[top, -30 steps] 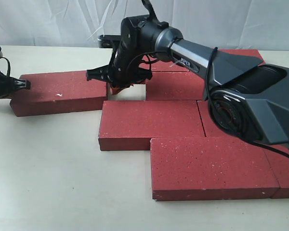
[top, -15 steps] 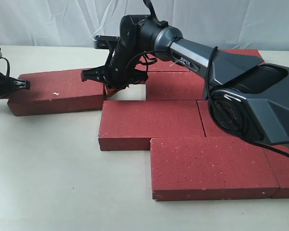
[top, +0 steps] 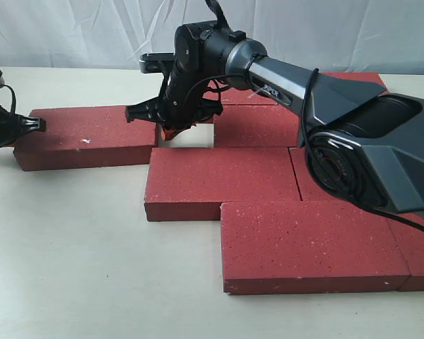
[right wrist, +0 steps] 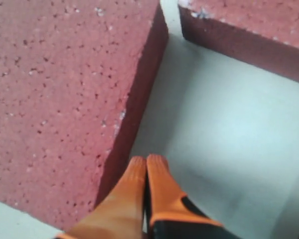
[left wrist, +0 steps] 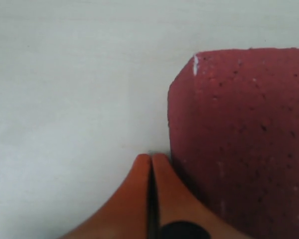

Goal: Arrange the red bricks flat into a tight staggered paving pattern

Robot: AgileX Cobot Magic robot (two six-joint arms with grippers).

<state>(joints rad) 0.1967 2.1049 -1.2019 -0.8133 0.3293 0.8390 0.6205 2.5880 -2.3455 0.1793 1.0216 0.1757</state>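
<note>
Several red bricks lie flat on the pale table. One loose red brick (top: 85, 138) sits apart at the left, separated by a gap from the back brick (top: 258, 126). A middle brick (top: 222, 180) and a front brick (top: 311, 244) lie stepped in front. My right gripper (top: 171, 131) is shut and empty, down in that gap against the loose brick's right end (right wrist: 65, 99); its fingertips (right wrist: 147, 162) rest on the table. My left gripper (top: 39, 123) is shut and empty at the loose brick's left end (left wrist: 244, 134), with its tips (left wrist: 151, 159) beside the brick's corner.
More bricks (top: 417, 247) continue to the right, partly hidden by the right arm's body (top: 367, 155). Another brick's edge (right wrist: 254, 25) borders the gap. A white curtain (top: 71, 32) backs the table. Bare tabletop (top: 71, 247) lies at the front left.
The right gripper swung a little to the left and came back slightly right and up. The loose brick and the left gripper have hardly moved.
</note>
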